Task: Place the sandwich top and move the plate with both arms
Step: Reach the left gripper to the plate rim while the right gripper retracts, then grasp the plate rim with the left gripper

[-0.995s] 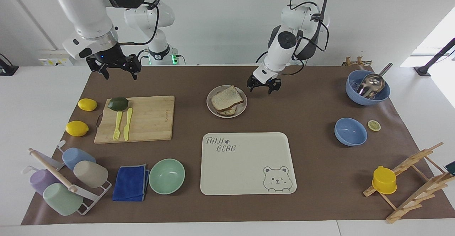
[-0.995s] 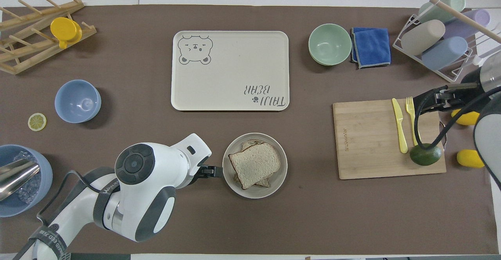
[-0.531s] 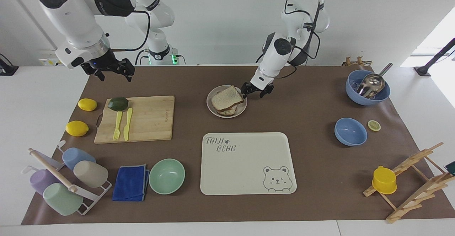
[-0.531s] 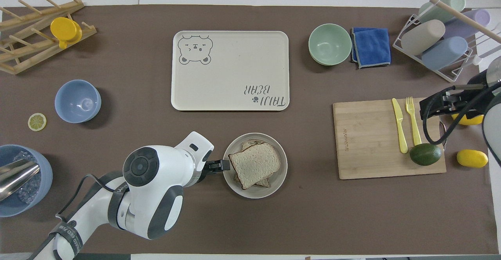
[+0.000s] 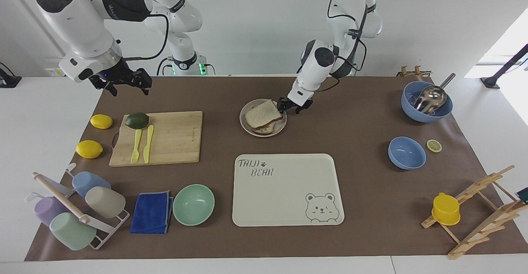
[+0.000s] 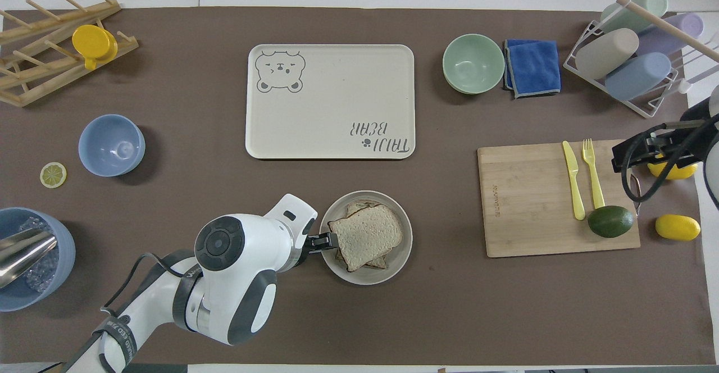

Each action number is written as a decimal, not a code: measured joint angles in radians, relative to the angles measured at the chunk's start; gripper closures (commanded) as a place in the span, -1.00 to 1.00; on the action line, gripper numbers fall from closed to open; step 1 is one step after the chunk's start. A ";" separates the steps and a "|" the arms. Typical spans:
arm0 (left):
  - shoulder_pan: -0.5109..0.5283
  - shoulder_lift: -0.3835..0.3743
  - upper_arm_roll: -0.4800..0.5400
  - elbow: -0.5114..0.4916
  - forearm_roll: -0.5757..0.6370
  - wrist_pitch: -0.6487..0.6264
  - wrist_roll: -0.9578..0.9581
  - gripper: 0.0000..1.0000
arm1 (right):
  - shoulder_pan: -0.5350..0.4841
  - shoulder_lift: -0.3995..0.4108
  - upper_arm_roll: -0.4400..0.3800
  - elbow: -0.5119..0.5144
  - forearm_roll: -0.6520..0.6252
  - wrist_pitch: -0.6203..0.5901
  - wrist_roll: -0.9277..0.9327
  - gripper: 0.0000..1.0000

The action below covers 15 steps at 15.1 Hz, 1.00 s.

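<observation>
Bread is already in place: the sandwich top (image 5: 264,113) lies on the stack in the plate (image 5: 247,128), a little askew, so the first half of the task looks done. The plate stands on the bench between the robots and the bear tray (image 5: 288,189), nearer to the robots.

What has changed in the last second is the left gripper (image 5: 293,106). It was up beside the plate, toward the left arm's end, and it has come down and moved in to the rim. Now it sits at the plate's edge, touching or almost touching it; from the overhead view its tip (image 6: 323,242) meets the corner of the bread. The fingers seem spread, one on each side of the rim, but I cannot say this for sure.

The right gripper (image 5: 121,83) has moved the same way, toward the right arm's end of the bench, over the edge of the brown mat near the cutting board (image 5: 157,138). Its fingers are spread and empty.

I judge that the plate move is starting, with only one arm ready for now.
</observation>
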 measured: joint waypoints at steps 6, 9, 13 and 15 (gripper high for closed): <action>-0.024 0.000 0.000 0.000 -0.017 0.000 -0.003 0.51 | 0.002 0.000 -0.001 0.007 0.000 0.012 0.080 -1.00; -0.036 0.000 0.000 0.000 -0.027 0.001 -0.004 0.91 | 0.002 -0.008 -0.001 0.007 0.000 0.012 0.080 -1.00; -0.036 -0.001 0.001 0.004 -0.031 0.007 -0.005 1.00 | 0.004 -0.014 0.001 0.006 0.000 0.010 0.080 -1.00; -0.036 -0.001 0.001 0.003 -0.032 0.007 -0.005 1.00 | 0.004 -0.014 0.001 0.006 0.000 0.010 0.080 -1.00</action>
